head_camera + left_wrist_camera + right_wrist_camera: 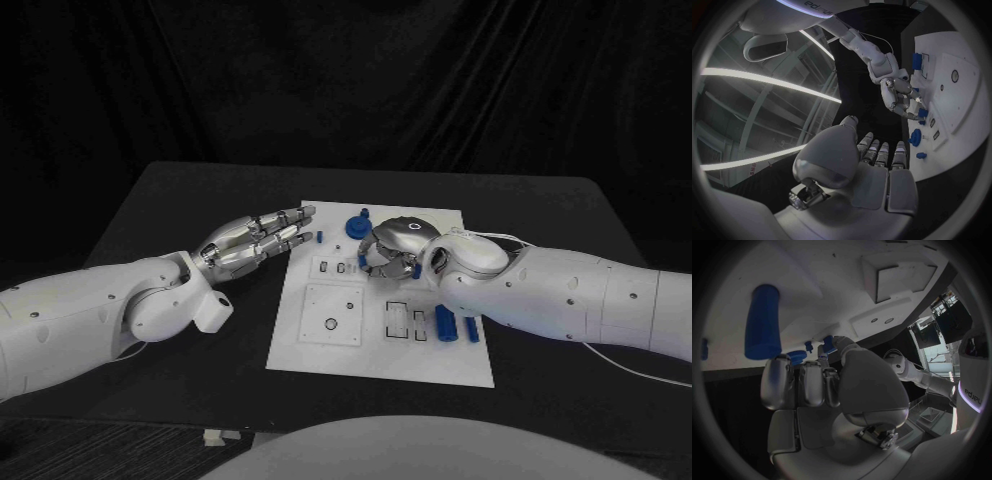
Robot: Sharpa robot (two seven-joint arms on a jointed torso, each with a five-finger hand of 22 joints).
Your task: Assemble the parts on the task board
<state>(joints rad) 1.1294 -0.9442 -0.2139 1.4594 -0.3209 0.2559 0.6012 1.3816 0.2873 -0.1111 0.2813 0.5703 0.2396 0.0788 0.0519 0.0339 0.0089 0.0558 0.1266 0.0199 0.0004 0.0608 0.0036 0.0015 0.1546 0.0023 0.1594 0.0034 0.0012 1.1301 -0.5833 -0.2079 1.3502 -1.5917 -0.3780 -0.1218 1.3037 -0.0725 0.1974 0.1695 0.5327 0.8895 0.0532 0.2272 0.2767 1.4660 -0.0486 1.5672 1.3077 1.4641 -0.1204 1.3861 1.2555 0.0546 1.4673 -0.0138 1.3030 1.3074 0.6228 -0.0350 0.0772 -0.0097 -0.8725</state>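
The white task board (378, 352) lies in the middle of the black table. My right hand (392, 246) is curled over the board's far half, and its thumb and a finger pinch a small blue part (827, 344). A round blue part (356, 226) and a smaller blue piece (319, 238) sit near the far edge. A blue cylinder (446, 324) and a thin blue piece (472, 330) lie at the board's right edge. My left hand (260, 240) hovers at the board's far left corner, fingers stretched out and holding nothing. The right wrist view shows the cylinder (762, 322) close to the fingers.
A raised white square block (333, 315) with a hole stands on the board's near left. Rectangular slots (407, 320) lie beside it. Bare black table (188, 190) stretches left of the board. A small white object (221, 436) shows below the table's front edge.
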